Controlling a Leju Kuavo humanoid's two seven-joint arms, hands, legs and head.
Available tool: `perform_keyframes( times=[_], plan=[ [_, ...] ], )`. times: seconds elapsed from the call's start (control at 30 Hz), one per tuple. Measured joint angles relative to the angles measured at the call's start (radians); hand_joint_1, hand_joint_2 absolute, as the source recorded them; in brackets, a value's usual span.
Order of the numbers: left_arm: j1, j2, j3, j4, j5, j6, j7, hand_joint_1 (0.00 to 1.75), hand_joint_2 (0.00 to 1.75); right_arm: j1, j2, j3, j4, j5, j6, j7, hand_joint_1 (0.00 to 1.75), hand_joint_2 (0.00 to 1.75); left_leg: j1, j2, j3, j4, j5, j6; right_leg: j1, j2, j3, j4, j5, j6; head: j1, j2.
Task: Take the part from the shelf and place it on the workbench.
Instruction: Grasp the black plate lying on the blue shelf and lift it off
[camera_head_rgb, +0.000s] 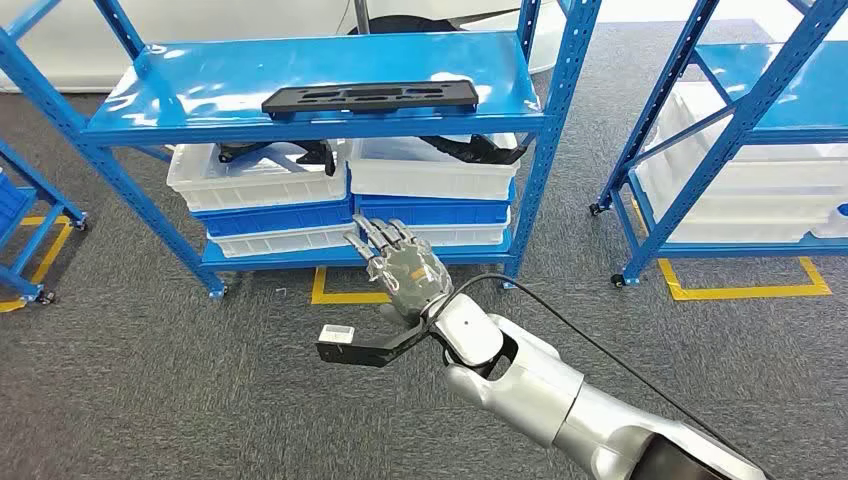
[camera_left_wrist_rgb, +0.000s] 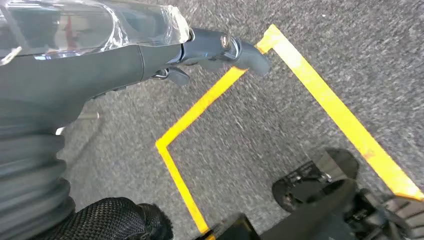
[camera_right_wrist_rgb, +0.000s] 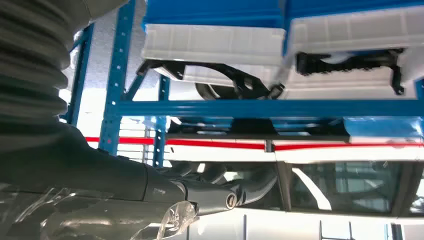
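The part is a long flat black plate with slots, lying near the front edge of the top level of the blue shelf. My right hand is raised in front of the shelf's lower level, well below the part, its fingers stretched out and apart with nothing in them. In the right wrist view the right hand points toward the shelf beam. My left hand hangs over the grey carpet with its thumb stretched out, holding nothing.
White and blue bins with black parts fill the lower level behind my right hand. A second blue shelf with white bins stands to the right. Yellow tape marks the carpet; another blue frame stands far left.
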Motion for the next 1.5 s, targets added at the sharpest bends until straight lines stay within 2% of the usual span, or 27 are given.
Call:
perform_keyframes(
  times=[0.07, 0.13, 0.27, 0.3, 0.33, 0.4, 0.43, 0.47, 0.5, 0.6, 0.63, 0.7, 0.77, 0.8, 0.83, 0.87, 0.93, 0.97, 1.03, 1.13, 1.2, 1.27, 1.3, 1.33, 1.37, 1.43, 1.5],
  plan=[
    [-0.001, 0.000, 0.000, 0.000, 0.000, 0.000, 0.000, 0.00, 1.75, -0.002, 0.002, 0.000, 0.000, 0.000, 0.000, -0.003, 0.00, 1.75, 0.001, 0.000, -0.004, 0.010, -0.010, -0.006, -0.005, 0.000, 0.004, -0.004, 0.000, -0.006, 0.000, 0.000],
    [-0.002, 0.000, 0.000, 0.000, 0.000, 0.000, 0.000, 0.00, 1.75, -0.006, 0.004, 0.000, 0.000, -0.002, 0.003, -0.007, 0.00, 1.75, 0.004, 0.001, -0.023, 0.053, -0.036, -0.017, -0.010, 0.000, 0.010, -0.008, -0.002, -0.015, -0.002, 0.000],
    [-0.009, -0.001, 0.001, 0.000, 0.002, 0.001, -0.002, 0.00, 1.75, -0.006, 0.008, 0.004, 0.001, -0.005, 0.009, -0.011, 0.00, 1.75, 0.017, 0.001, -0.155, 0.293, -0.116, -0.040, -0.010, 0.000, 0.015, -0.008, -0.010, -0.023, -0.005, 0.000],
    [-0.012, -0.001, 0.001, 0.000, 0.002, 0.001, -0.002, 0.00, 1.75, -0.004, 0.008, 0.006, 0.001, -0.005, 0.010, -0.011, 0.00, 1.75, 0.020, 0.001, -0.174, 0.320, -0.111, -0.044, -0.010, 0.000, 0.018, -0.008, -0.013, -0.023, -0.005, 0.000],
    [-0.013, -0.002, 0.001, 0.000, 0.003, 0.001, -0.002, 0.00, 1.75, -0.003, 0.008, 0.008, 0.002, -0.005, 0.012, -0.011, 0.00, 1.75, 0.022, 0.001, -0.174, 0.306, -0.086, -0.046, -0.010, 0.001, 0.024, -0.007, -0.016, -0.022, -0.005, 0.000],
    [-0.011, -0.002, 0.001, 0.000, 0.003, 0.001, -0.001, 0.00, 1.75, -0.003, 0.009, 0.010, 0.002, -0.005, 0.015, -0.011, 0.00, 1.75, 0.027, 0.001, -0.126, 0.178, 0.000, -0.047, -0.010, 0.004, 0.037, -0.008, -0.025, -0.017, -0.005, 0.000],
    [-0.009, -0.002, 0.000, 0.000, 0.004, 0.001, 0.000, 0.00, 1.75, -0.004, 0.009, 0.011, 0.003, -0.005, 0.016, -0.011, 0.00, 1.75, 0.025, 0.001, -0.098, 0.111, 0.032, -0.044, -0.008, 0.006, 0.042, -0.007, -0.029, -0.014, -0.005, 0.000],
    [-0.007, -0.002, 0.000, 0.000, 0.004, 0.001, 0.000, 0.00, 1.75, -0.006, 0.009, 0.011, 0.004, -0.005, 0.017, -0.011, 0.00, 1.75, 0.024, 0.001, -0.076, 0.059, 0.046, -0.039, -0.006, 0.007, 0.042, -0.006, -0.032, -0.009, -0.005, 0.000],
    [-0.006, -0.002, 0.000, 0.000, 0.005, 0.002, 0.000, 0.00, 1.75, -0.007, 0.009, 0.011, 0.005, -0.005, 0.018, -0.011, 0.00, 1.75, 0.021, 0.001, -0.065, 0.032, 0.047, -0.033, -0.005, 0.007, 0.041, -0.005, -0.033, -0.005, -0.005, 0.000],
    [-0.005, -0.003, 0.001, 0.000, 0.007, 0.003, 0.000, 0.00, 1.75, -0.008, 0.010, 0.012, 0.009, -0.006, 0.022, -0.010, 0.00, 1.75, 0.020, -0.002, -0.056, 0.018, 0.035, -0.014, -0.005, 0.005, 0.036, 0.002, -0.041, 0.009, -0.004, 0.000],
    [-0.005, -0.003, 0.001, 0.000, 0.007, 0.003, 0.000, 0.00, 1.75, -0.009, 0.010, 0.012, 0.010, -0.007, 0.023, -0.010, 0.00, 1.75, 0.021, -0.003, -0.052, 0.016, 0.035, -0.008, -0.006, 0.004, 0.029, 0.022, -0.053, 0.014, -0.003, 0.000],
    [-0.005, -0.004, 0.000, 0.000, 0.006, 0.003, 0.000, 0.00, 1.75, -0.010, 0.011, 0.012, 0.010, -0.008, 0.024, -0.010, 0.00, 1.75, 0.023, -0.002, -0.041, 0.012, 0.032, 0.002, -0.008, 0.003, -0.017, 0.125, -0.101, 0.020, -0.003, 0.000],
    [-0.004, -0.004, 0.000, 0.000, 0.006, 0.003, 0.000, 0.00, 1.75, -0.007, 0.010, 0.012, 0.013, -0.011, 0.026, -0.010, 0.00, 1.75, 0.023, -0.002, -0.035, 0.012, 0.026, 0.009, -0.009, 0.003, -0.095, 0.265, -0.147, 0.023, -0.002, 0.000],
    [-0.003, -0.004, 0.000, 0.000, 0.005, 0.003, 0.000, 0.00, 1.75, -0.005, 0.009, 0.012, 0.015, -0.013, 0.028, -0.009, 0.00, 1.75, 0.022, -0.002, -0.032, 0.012, 0.023, 0.010, -0.009, 0.003, -0.123, 0.306, -0.151, 0.024, -0.002, 0.000],
    [-0.003, -0.004, 0.000, 0.000, 0.005, 0.003, 0.000, 0.00, 1.75, -0.003, 0.009, 0.012, 0.017, -0.014, 0.029, -0.009, 0.00, 1.75, 0.022, -0.003, -0.028, 0.013, 0.020, 0.011, -0.009, 0.003, -0.134, 0.310, -0.136, 0.024, -0.002, 0.000],
    [-0.003, -0.004, 0.000, 0.000, 0.004, 0.003, 0.000, 0.00, 1.75, -0.003, 0.009, 0.012, 0.018, -0.015, 0.031, -0.009, 0.00, 1.75, 0.023, -0.004, -0.022, 0.013, 0.015, 0.009, -0.010, 0.003, -0.121, 0.266, -0.101, 0.023, -0.002, 0.000],
    [-0.002, -0.004, 0.000, 0.000, 0.003, 0.003, 0.000, 0.00, 1.75, -0.004, 0.009, 0.013, 0.019, -0.016, 0.031, -0.008, 0.00, 1.75, 0.021, -0.006, -0.008, 0.014, 0.002, 0.001, -0.010, 0.002, -0.059, 0.122, -0.023, 0.020, -0.002, 0.000],
    [-0.001, -0.004, 0.000, 0.000, 0.002, 0.003, 0.001, 0.00, 1.75, -0.005, 0.009, 0.013, 0.019, -0.016, 0.031, -0.008, 0.00, 1.75, 0.019, -0.006, -0.003, 0.016, -0.005, -0.004, -0.010, 0.002, -0.031, 0.059, 0.000, 0.018, -0.003, 0.000],
    [-0.001, -0.004, 0.000, 0.000, 0.001, 0.003, 0.002, 0.00, 1.75, -0.006, 0.009, 0.013, 0.019, -0.017, 0.032, -0.008, 0.00, 1.75, 0.014, -0.006, -0.001, 0.017, -0.014, -0.013, -0.007, 0.004, -0.012, 0.019, 0.001, 0.009, -0.003, 0.000],
    [-0.002, -0.004, 0.000, 0.000, 0.001, 0.003, 0.002, 0.00, 1.75, -0.008, 0.010, 0.013, 0.020, -0.017, 0.033, -0.008, 0.00, 1.75, 0.019, -0.003, -0.005, 0.029, -0.029, -0.025, -0.007, 0.006, -0.010, 0.017, -0.006, -0.011, -0.004, 0.000],
    [-0.003, -0.004, 0.000, 0.000, 0.001, 0.003, 0.001, 0.00, 1.75, -0.010, 0.011, 0.013, 0.020, -0.017, 0.034, -0.008, 0.00, 1.75, 0.022, -0.002, -0.048, 0.119, -0.072, -0.035, -0.010, 0.005, -0.005, 0.016, -0.010, -0.021, -0.006, 0.000],
    [-0.007, -0.004, 0.001, 0.000, 0.001, 0.003, 0.000, 0.00, 1.75, -0.009, 0.011, 0.013, 0.021, -0.018, 0.035, -0.007, 0.00, 1.75, 0.022, -0.001, -0.126, 0.263, -0.125, -0.042, -0.009, 0.005, -0.002, 0.016, -0.015, -0.027, -0.006, 0.000],
    [-0.010, -0.005, 0.001, 0.000, 0.001, 0.003, -0.001, 0.00, 1.75, -0.009, 0.011, 0.013, 0.022, -0.019, 0.035, -0.007, 0.00, 1.75, 0.022, -0.001, -0.157, 0.315, -0.135, -0.043, -0.008, 0.005, 0.001, 0.016, -0.018, -0.029, -0.006, 0.000],
    [-0.013, -0.006, 0.001, 0.000, 0.001, 0.003, -0.001, 0.00, 1.75, -0.008, 0.011, 0.013, 0.023, -0.019, 0.036, -0.007, 0.00, 1.75, 0.022, -0.001, -0.172, 0.330, -0.124, -0.042, -0.007, 0.006, 0.005, 0.016, -0.021, -0.030, -0.006, 0.000],
    [-0.015, -0.006, 0.001, 0.000, 0.001, 0.003, 0.000, 0.00, 1.75, -0.008, 0.011, 0.013, 0.024, -0.019, 0.036, -0.007, 0.00, 1.75, 0.021, -0.001, -0.169, 0.308, -0.094, -0.039, -0.006, 0.007, 0.011, 0.016, -0.025, -0.030, -0.006, 0.000],
    [-0.012, -0.006, 0.001, 0.000, 0.000, 0.003, 0.001, 0.00, 1.75, -0.009, 0.013, 0.013, 0.024, -0.021, 0.038, -0.007, 0.00, 1.75, 0.016, -0.001, -0.116, 0.170, -0.005, -0.021, -0.005, 0.011, 0.027, 0.015, -0.034, -0.028, -0.006, 0.000],
    [-0.007, -0.004, 0.000, 0.001, -0.002, 0.003, 0.002, 0.00, 1.75, -0.010, 0.014, 0.013, 0.025, -0.024, 0.040, -0.007, 0.00, 1.75, 0.007, 0.000, -0.071, 0.061, 0.041, -0.001, -0.003, 0.013, 0.035, 0.013, -0.040, -0.024, -0.004, 0.000]
  ],
)
